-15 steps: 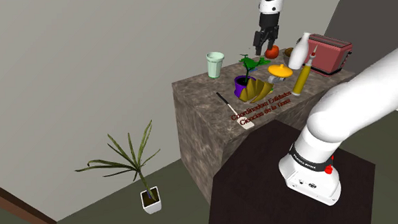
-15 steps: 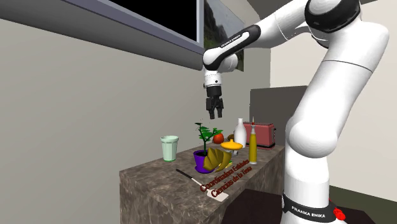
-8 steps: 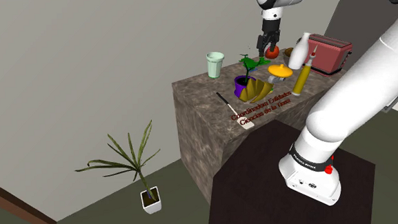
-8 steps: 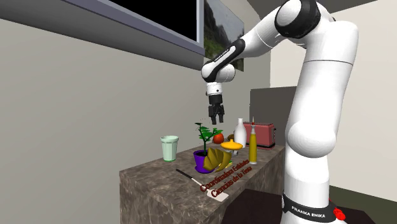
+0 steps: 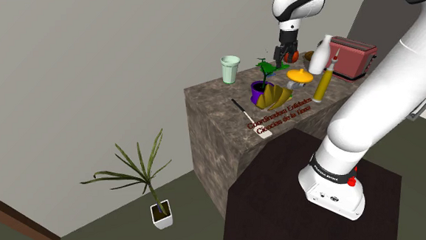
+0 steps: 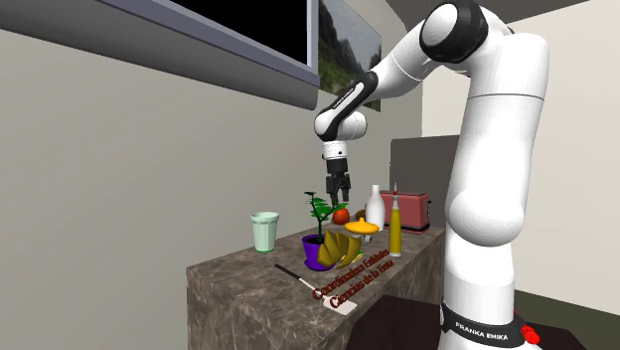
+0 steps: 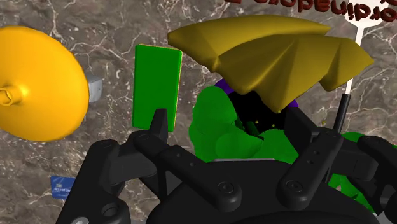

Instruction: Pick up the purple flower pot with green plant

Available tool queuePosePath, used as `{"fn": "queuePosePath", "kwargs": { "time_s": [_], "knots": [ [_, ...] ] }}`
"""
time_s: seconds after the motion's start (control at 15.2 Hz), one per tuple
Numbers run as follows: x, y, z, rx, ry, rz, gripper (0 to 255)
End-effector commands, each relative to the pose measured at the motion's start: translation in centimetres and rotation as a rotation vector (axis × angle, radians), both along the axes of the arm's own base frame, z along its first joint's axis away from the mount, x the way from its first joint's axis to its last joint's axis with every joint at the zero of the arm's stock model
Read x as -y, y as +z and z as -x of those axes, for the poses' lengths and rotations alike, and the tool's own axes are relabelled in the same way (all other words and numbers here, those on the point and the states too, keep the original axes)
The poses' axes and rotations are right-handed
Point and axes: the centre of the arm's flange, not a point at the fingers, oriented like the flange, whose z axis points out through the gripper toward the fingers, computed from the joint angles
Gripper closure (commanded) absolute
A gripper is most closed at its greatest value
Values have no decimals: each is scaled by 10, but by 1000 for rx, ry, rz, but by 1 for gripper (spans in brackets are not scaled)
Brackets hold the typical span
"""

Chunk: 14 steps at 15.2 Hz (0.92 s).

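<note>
The purple flower pot (image 5: 258, 94) (image 6: 314, 253) with its green plant (image 5: 270, 66) (image 6: 320, 210) stands on the stone counter (image 5: 218, 111), with a bunch of bananas (image 5: 278, 98) (image 6: 343, 248) leaning against it. My gripper (image 5: 283, 60) (image 6: 338, 193) hangs just above the plant, pointing down and open. In the wrist view the gripper (image 7: 229, 127) has green leaves (image 7: 219, 127) between its spread fingers, and they do not clasp them. Beyond the leaves I see the pot's purple rim (image 7: 222, 84), partly covered by the bananas (image 7: 273, 54).
A pale green cup (image 5: 230, 69), a red fruit (image 5: 292, 55), a white bottle (image 5: 319, 55), a yellow bottle (image 5: 321, 83), a yellow dish-like thing (image 5: 300, 75) (image 7: 38, 83) and a red toaster (image 5: 351, 56) crowd the counter. A spatula (image 5: 246, 113) lies near its front. A potted palm (image 5: 144, 178) stands on the floor.
The gripper has come down from well above the counter to just over the plant's leaves, still open. The things on the counter have not moved.
</note>
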Motion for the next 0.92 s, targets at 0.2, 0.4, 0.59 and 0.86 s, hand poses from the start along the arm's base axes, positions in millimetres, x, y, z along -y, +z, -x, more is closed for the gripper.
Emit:
{"fn": "queuePosePath", "kwargs": {
  "time_s": [0.2, 0.4, 0.59, 0.86],
  "knots": [
    [-1, -4, -1, 0, 0, 0, 255],
    [-1, -4, 0, 0, 0, 0, 255],
    [-1, -4, 0, 0, 0, 0, 255],
    [0, 11, -1, 0, 0, 0, 255]
  ]
}}
